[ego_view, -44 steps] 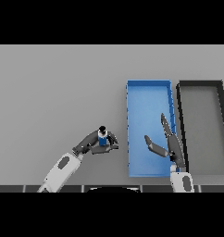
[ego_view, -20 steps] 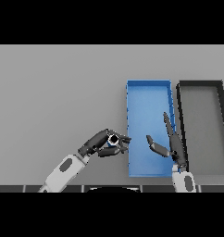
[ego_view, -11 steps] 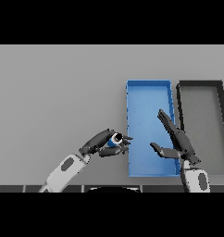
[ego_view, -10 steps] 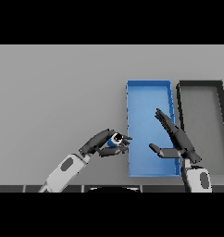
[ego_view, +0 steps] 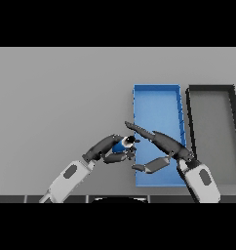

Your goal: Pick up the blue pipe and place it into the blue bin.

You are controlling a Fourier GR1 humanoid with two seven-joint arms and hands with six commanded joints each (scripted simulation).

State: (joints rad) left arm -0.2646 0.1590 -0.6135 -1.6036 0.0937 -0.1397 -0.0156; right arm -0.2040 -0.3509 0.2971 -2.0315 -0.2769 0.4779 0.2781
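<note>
Left hand [ego_view: 108, 149] curled round the blue pipe [ego_view: 121, 145], holding it just left of the blue bin [ego_view: 157, 95], at its left wall. Right hand [ego_view: 164, 145] over the bin's near end, fingers straight, holding nothing, fingertips close to the pipe. Dark bin [ego_view: 212, 90] beside the blue one on the grey surface [ego_view: 61, 93].

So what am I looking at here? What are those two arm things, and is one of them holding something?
You are looking down from the robot's own head at a grey table. The two white and grey limbs coming in from the bottom are its arms, each ending in a dark robot hand. The left robot hand has its fingers curled round a small blue pipe, held right beside the near left edge of the blue bin, where the pipe is meant to go. The right robot hand is open, fingers straight, stretched over the near part of that bin with its fingertips close to the pipe. Beside the blue bin, on its right, sits a dark bin.
</note>
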